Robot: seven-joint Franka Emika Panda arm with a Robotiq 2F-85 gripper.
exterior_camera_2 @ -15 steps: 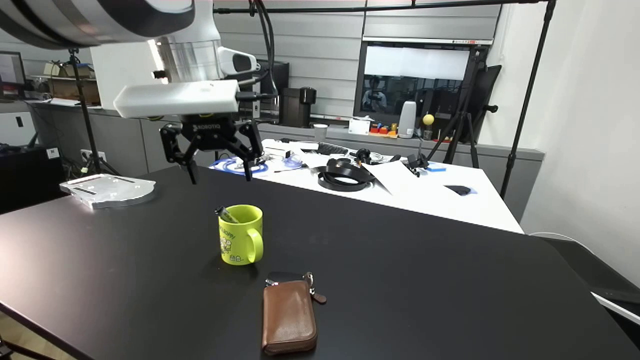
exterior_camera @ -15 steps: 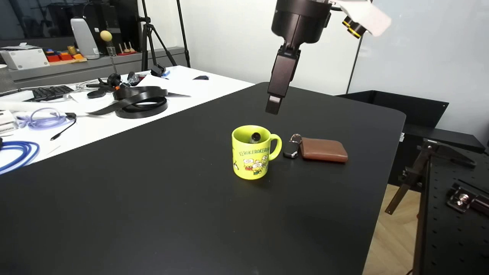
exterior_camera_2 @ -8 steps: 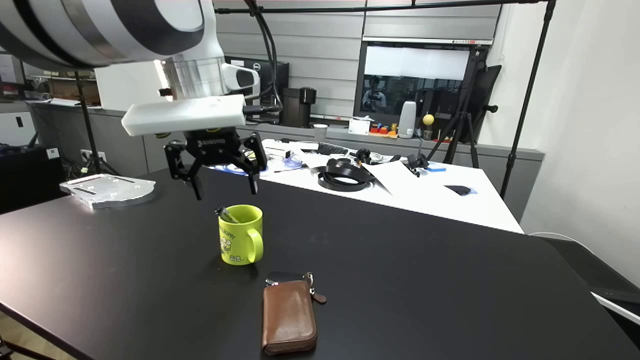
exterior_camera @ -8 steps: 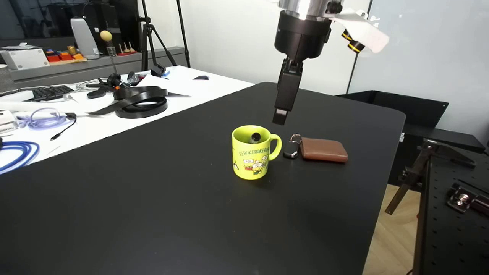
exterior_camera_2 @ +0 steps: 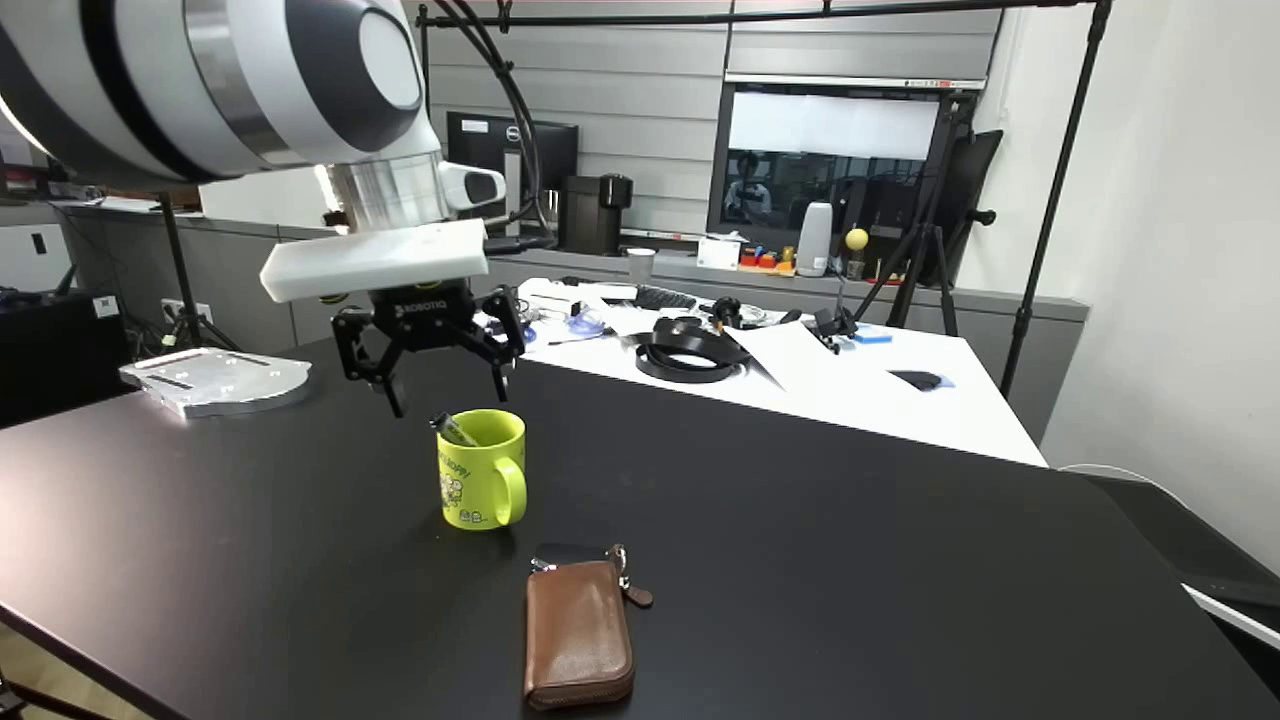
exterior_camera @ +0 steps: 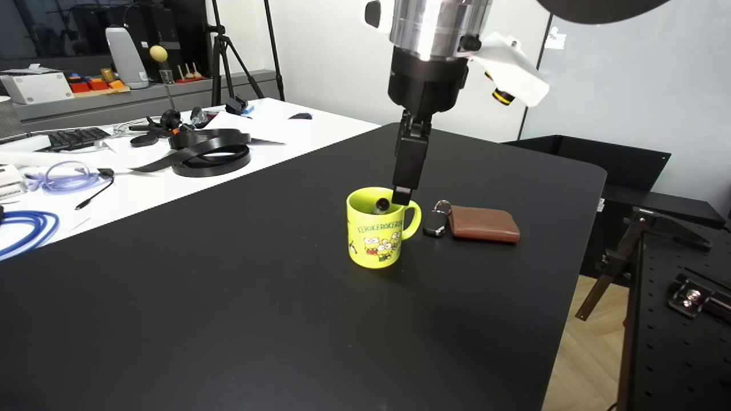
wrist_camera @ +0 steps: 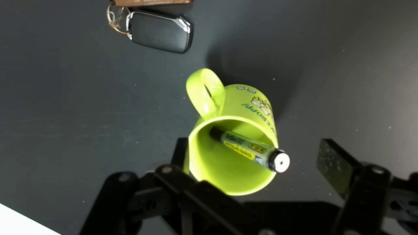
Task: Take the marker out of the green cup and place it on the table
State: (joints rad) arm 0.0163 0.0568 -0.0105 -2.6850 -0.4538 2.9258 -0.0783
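Lower and nearer the green cup [exterior_camera_2: 481, 482] than half a second before, the gripper [exterior_camera_2: 450, 400] had come down over the black table [exterior_camera_2: 820, 560], while the cup, the marker [wrist_camera: 243, 145] and the brown wallet [exterior_camera_2: 578, 635] kept their places. Its jaws stood well spread: in the wrist view one of the fingers [wrist_camera: 335, 167] was apart from the cup, the other just beside the rim, and the cup's mouth showed between them. Whether the nearer finger touched the rim could not be told; in an exterior view a dark fingertip [exterior_camera: 402, 196] hid a bit of the rim close to the handle. The marker leaned inside the cup, one black end down within, the other, black around a pale disc, reaching up to the rim, with yellow on its label. Upright on the table, the cup bore lettering and small figures. Between it and the wallet lay a black key fob [wrist_camera: 159, 31]. Beside the table a white desk [exterior_camera: 320, 132] held a dark keyboard [exterior_camera: 77, 138], and a silver plate [exterior_camera_2: 220, 378] lay flat on the table, well apart from the cup.
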